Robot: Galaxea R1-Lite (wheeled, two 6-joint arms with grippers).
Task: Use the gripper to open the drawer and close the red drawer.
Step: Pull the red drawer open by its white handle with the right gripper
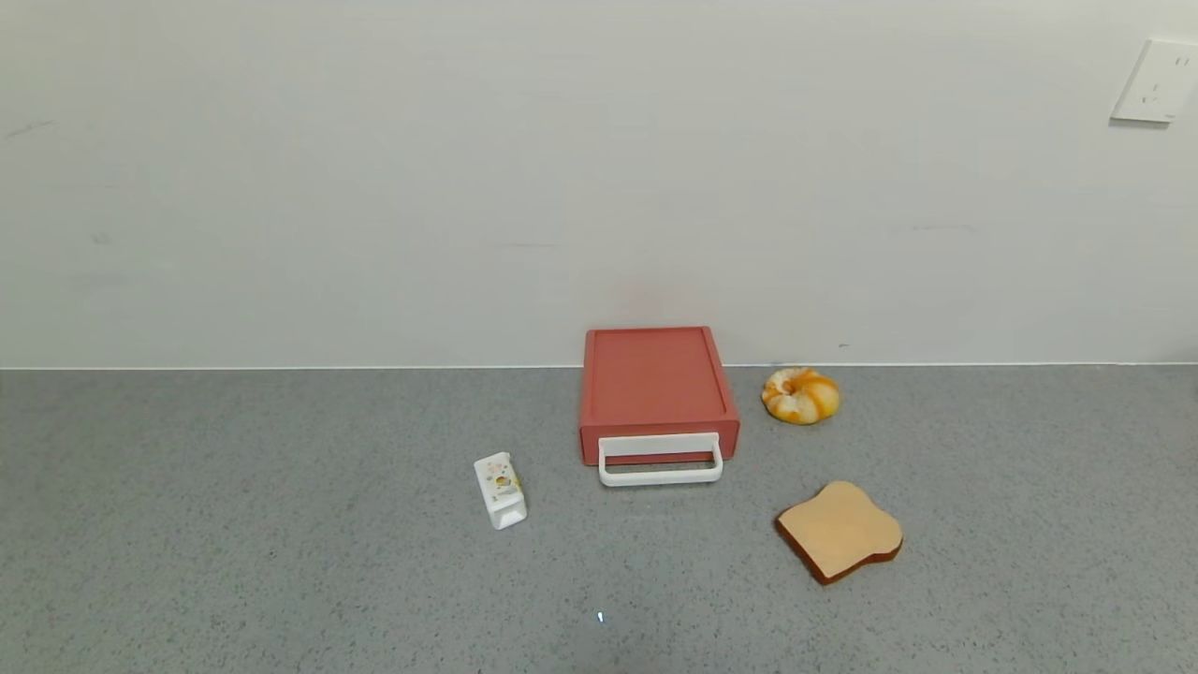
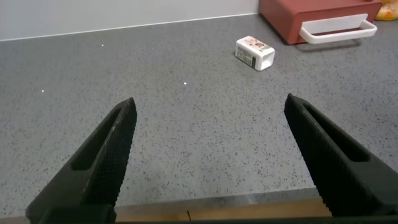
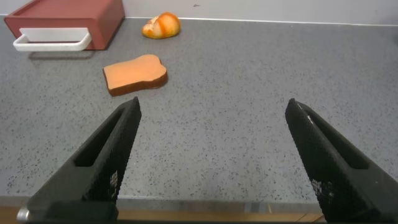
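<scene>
The brick-red drawer [image 1: 657, 388] sits against the back wall at the table's middle, its tray pushed in and its white loop handle [image 1: 661, 461] facing me. It also shows far off in the left wrist view as the drawer [image 2: 311, 15] and in the right wrist view as the drawer [image 3: 65, 18]. Neither arm appears in the head view. My left gripper [image 2: 210, 107] hangs open over bare countertop near the front edge, nothing between its fingers. My right gripper [image 3: 212, 107] is likewise open and empty near the front edge, well short of the drawer.
A small white carton [image 1: 501, 490] lies left of the drawer. An orange-and-white bun [image 1: 800, 395] rests to its right by the wall. A toast slice [image 1: 840, 530] lies nearer, front right. A wall socket [image 1: 1157, 81] is high on the right.
</scene>
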